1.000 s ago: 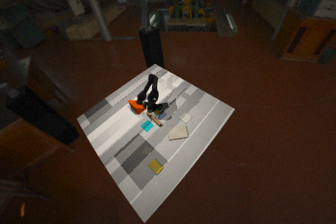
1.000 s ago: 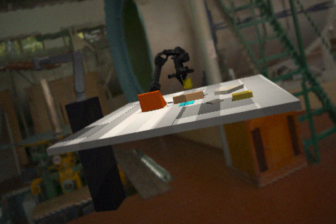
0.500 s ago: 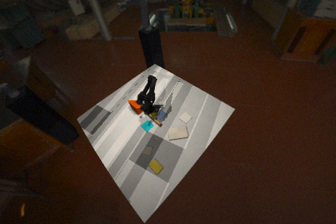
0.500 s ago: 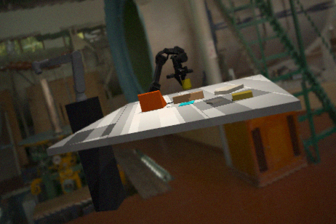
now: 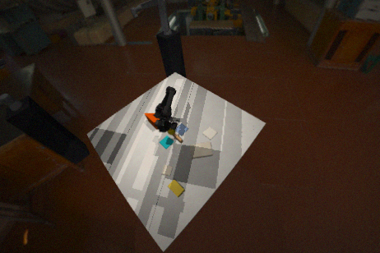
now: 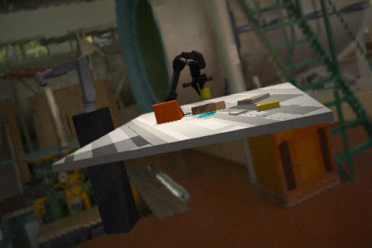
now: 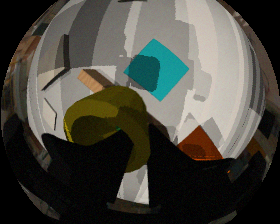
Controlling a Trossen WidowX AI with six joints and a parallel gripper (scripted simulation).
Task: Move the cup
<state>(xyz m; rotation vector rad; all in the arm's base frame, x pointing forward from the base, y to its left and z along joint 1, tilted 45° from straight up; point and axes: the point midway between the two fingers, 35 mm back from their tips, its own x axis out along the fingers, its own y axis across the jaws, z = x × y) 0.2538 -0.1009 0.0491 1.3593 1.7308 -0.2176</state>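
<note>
A dim workshop hall surrounds the grey-striped table [image 6: 282, 119]. The floor [image 5: 288, 179] is reddish-brown. Beyond the table's far edge a large round duct [image 6: 133, 51] with a teal rim stands beside a pale pillar [image 6: 217, 18]. A green metal staircase [image 6: 314, 31] rises past the right corner, above an orange cabinet [image 6: 298, 159]. A black pedestal [image 6: 109, 175] stands behind the left corner.
</note>
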